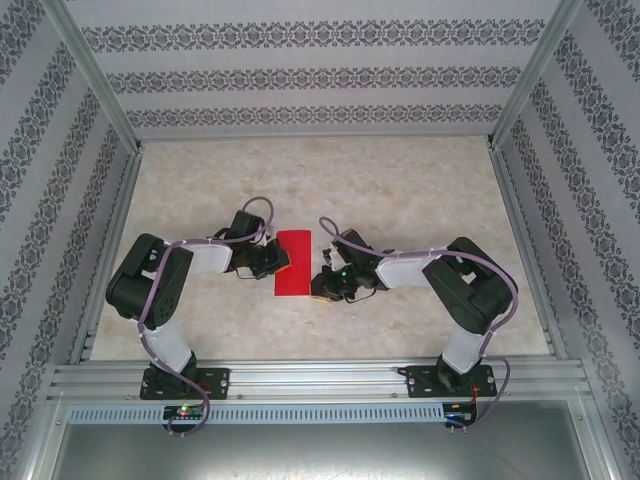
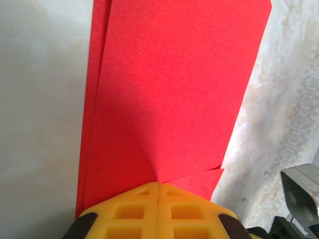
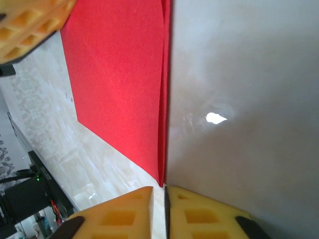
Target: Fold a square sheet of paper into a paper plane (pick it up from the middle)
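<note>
**Red paper folded to a rectangle, a gripper at each long side**

So the red paper (image 1: 293, 262) lay flat around the middle of the tabletop (image 1: 420, 190), a bit closer to the near edge than the far one. It read as a tall rectangle, long sides running near to far. The left wrist camera showed two layers. The top one sat slightly off the bottom one, so a thin red strip poked out along one long side. A small corner flap stuck out close to the fingers.

The left gripper (image 2: 158, 185) was at the paper's left long side with its yellow fingers pressed together. The tips were right on the paper's edge, and a crease ran out from them. Honestly couldn't tell whether any paper was pinched in there.

The right gripper (image 3: 159, 191) sat at the right side, toward the near corner. Its fingers were barely apart, just a small gap with pale tabletop showing through. The paper's corner stopped just short of the tips, not between them.

Further out, the left arm (image 1: 160, 280) and right arm (image 1: 465, 285) bent inward from the near edge of the tabletop.
</note>
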Available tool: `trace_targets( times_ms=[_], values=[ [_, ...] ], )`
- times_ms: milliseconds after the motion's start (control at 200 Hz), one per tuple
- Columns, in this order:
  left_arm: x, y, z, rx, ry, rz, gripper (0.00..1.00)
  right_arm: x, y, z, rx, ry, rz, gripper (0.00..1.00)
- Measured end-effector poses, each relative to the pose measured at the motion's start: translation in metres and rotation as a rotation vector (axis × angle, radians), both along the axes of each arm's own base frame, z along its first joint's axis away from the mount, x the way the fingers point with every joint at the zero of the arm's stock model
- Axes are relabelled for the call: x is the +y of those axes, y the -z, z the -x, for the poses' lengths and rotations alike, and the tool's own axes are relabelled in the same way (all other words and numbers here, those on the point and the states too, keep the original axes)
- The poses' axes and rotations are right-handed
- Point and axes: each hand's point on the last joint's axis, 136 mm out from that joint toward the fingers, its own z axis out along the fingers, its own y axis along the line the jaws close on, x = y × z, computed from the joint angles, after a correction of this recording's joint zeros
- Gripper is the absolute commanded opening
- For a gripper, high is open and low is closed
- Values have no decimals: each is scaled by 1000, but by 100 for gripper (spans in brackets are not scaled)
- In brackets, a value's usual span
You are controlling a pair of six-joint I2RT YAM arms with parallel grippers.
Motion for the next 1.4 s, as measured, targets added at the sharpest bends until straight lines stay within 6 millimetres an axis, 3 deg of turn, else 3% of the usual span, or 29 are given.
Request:
trace_targets(
  times_ms=[140, 455, 644, 904, 1399],
  values=[
    [0, 0, 0, 0, 2, 2, 0, -7, -11, -11, -45, 36, 12, 33],
    [-2, -1, 1, -2, 6, 2, 0, 0, -15, -43, -80, 87, 22, 36],
    [-3, -1, 1, 2, 2, 3, 0, 3, -2, -48, -46, 105, 40, 36],
    [-3, -1, 1, 5, -1, 5, 0, 14, -2, -56, -31, 120, 12, 33],
    [2, -2, 2, 10, -20, -18, 3, 13, -3, -60, -30, 150, 36, 36]
  ],
)
